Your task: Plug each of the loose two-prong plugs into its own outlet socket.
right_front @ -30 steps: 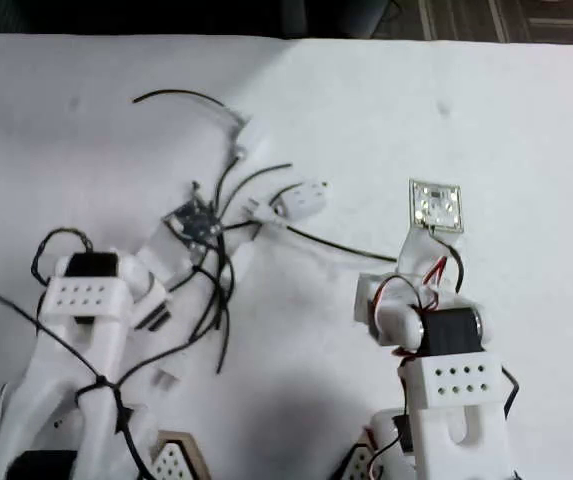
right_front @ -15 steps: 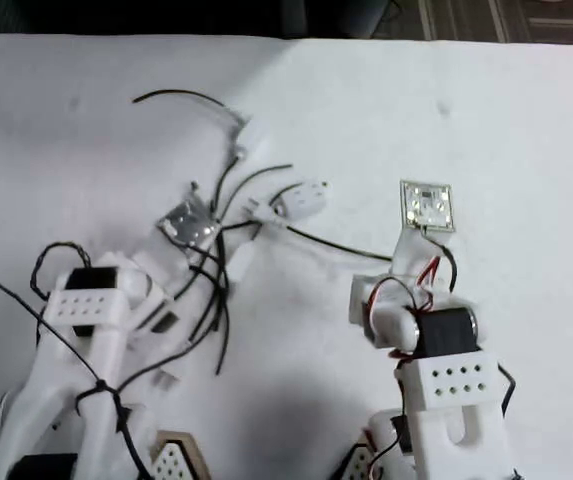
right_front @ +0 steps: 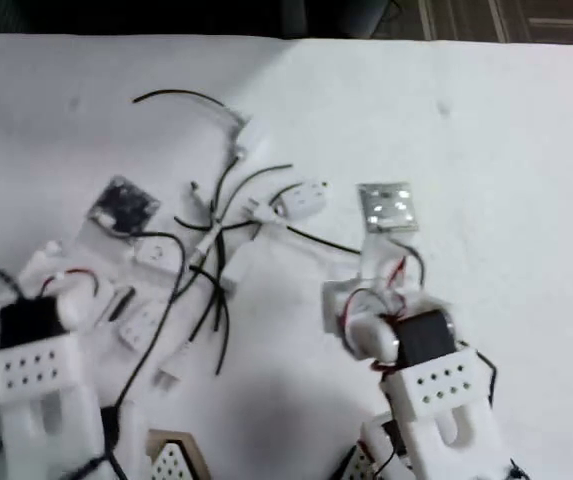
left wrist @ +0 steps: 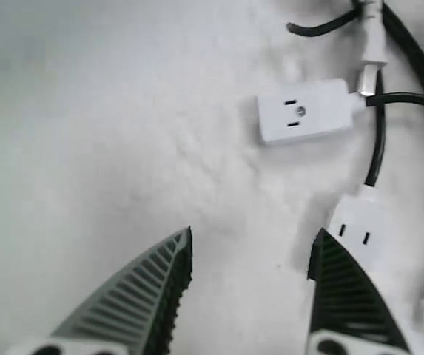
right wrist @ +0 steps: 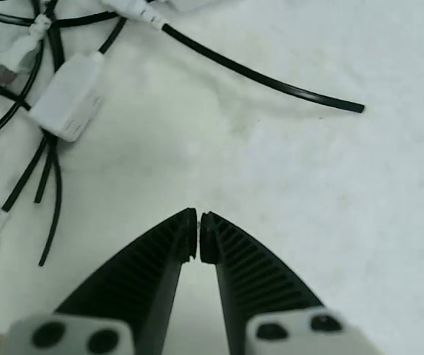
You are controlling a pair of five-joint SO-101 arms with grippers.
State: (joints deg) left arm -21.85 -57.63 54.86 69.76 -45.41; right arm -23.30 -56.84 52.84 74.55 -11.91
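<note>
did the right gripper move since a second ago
Yes. In the high view the right gripper has shifted left, closer to the white outlet socket, which lies where it lay before.

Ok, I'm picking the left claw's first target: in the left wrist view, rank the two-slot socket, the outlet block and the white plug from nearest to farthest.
1. Two-slot socket: beside one finger of the left claw.
2. Outlet block: farther out ahead.
3. White plug: beyond the block, on its cable.
</note>
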